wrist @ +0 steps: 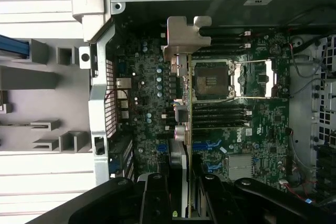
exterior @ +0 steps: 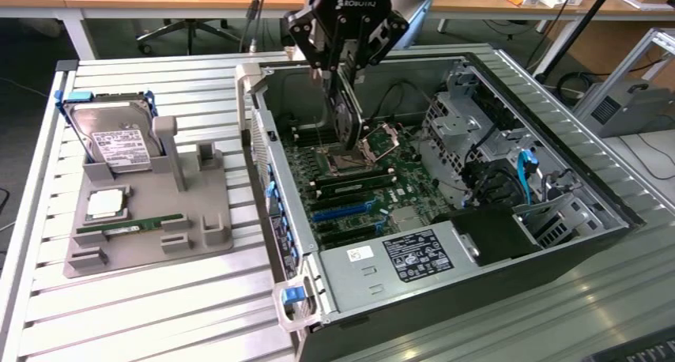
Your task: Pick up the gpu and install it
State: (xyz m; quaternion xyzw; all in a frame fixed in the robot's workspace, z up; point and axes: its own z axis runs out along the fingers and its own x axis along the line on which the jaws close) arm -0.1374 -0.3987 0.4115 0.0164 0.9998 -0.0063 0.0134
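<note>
Gpu [exterior: 350,117] upright in grasp of Robotiq-marked pincer [exterior: 343,65] (above motherboard [exterior: 343,190] in open case [exterior: 277,212])

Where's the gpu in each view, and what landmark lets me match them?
Exterior view: the gpu hangs on edge from the gripper, above the CPU socket in the open case.
Wrist view: the gpu is seen edge-on in the gripper, silver bracket at the far end, beside the socket.
Shared landmark: the CPU socket.
</note>
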